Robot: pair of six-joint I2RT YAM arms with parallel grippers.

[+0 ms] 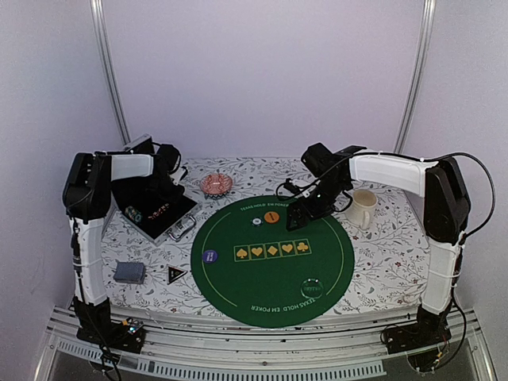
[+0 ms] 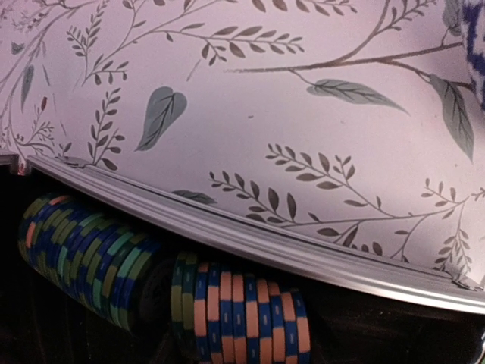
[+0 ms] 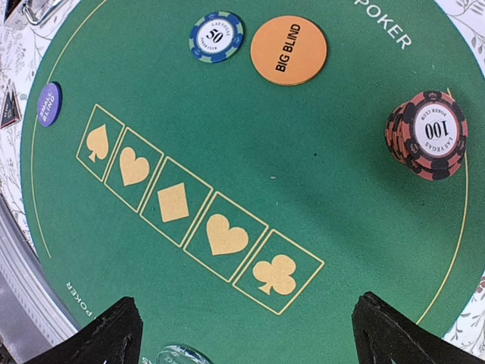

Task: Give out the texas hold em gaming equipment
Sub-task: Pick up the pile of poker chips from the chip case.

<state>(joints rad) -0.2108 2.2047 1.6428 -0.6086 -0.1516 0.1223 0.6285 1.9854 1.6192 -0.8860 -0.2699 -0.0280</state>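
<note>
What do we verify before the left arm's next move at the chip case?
1. Left gripper sits over the chip case: ok.
2. Left jaws are partly open and closing; whether a chip is held: cannot tell, as the fingers do not show in the wrist view.
3. Chips available in the case: ok. The blue-green row and blue-orange row stand on edge.
4. Right gripper is open and empty above the green mat: ok.
5. Red 100 stack is on the mat, apart from the right fingers: ok.
6. Big blind button and 50 chip lie flat on the mat, apart: ok.
</note>
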